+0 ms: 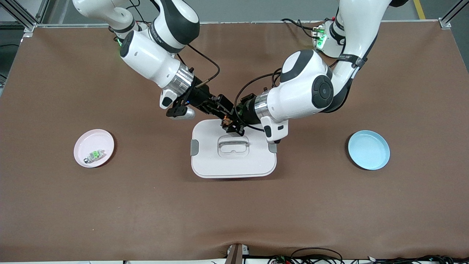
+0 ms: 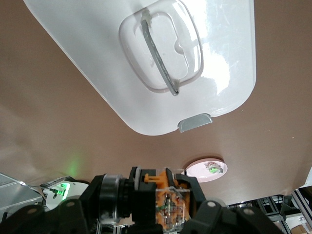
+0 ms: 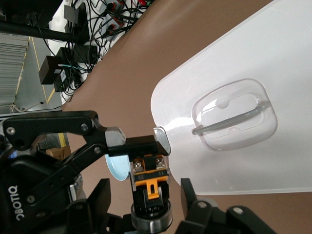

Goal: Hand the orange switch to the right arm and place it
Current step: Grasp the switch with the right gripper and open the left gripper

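Left tool (image 1: pixel 230 123) clamped, meeting right tool (image 1: pixel 223 110).

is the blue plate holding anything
No, the blue plate toward the left arm's end of the table shows only its bare inside in the front view.

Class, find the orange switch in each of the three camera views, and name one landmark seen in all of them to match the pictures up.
Front view: the orange switch is where the two grippers meet, above the white lid's edge.
Left wrist view: the switch sits low in the picture, between black fingers.
Right wrist view: the switch sits low in the picture, beside the lid.
Shared landmark: the white lid with its clear handle.
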Available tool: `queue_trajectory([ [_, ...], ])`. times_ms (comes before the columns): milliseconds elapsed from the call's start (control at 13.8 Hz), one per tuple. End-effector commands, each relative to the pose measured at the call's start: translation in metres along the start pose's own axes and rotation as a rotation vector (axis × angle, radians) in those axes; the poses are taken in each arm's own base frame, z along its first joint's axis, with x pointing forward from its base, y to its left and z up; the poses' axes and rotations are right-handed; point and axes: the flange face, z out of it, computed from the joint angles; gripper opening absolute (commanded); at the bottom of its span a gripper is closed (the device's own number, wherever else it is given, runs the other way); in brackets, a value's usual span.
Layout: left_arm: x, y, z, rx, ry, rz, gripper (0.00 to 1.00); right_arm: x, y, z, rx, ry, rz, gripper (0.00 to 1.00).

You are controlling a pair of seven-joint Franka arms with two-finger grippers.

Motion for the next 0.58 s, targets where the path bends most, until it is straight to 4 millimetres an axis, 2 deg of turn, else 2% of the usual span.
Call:
queue_trajectory([
  [0, -0.006, 0.005, -0.001, -0.013, -0.015, -0.008, 0.1, 0.008, -0.001, 0.0, 0.012, 0.009, 0.013, 0.65],
  [145, -0.006, 0.005, -0.001, -0.013, -0.015, -0.01, 0.11, 0.01, -0.002, 0.0, 0.012, 0.013, 0.007, 0.64],
  [362, -0.005, 0.005, -0.001, -0.014, -0.014, -0.011, 0.12, 0.01, -0.009, 0.005, 0.018, 0.013, -0.002, 0.5],
  [434, -0.005, 0.005, -0.001, -0.014, -0.014, -0.011, 0.13, 0.009, -0.011, 0.008, 0.021, 0.015, -0.005, 0.5],
  [506, -0.005, 0.005, -0.001, -0.014, -0.013, -0.009, 0.13, 0.009, -0.01, 0.013, 0.02, 0.022, -0.005, 0.43],
])
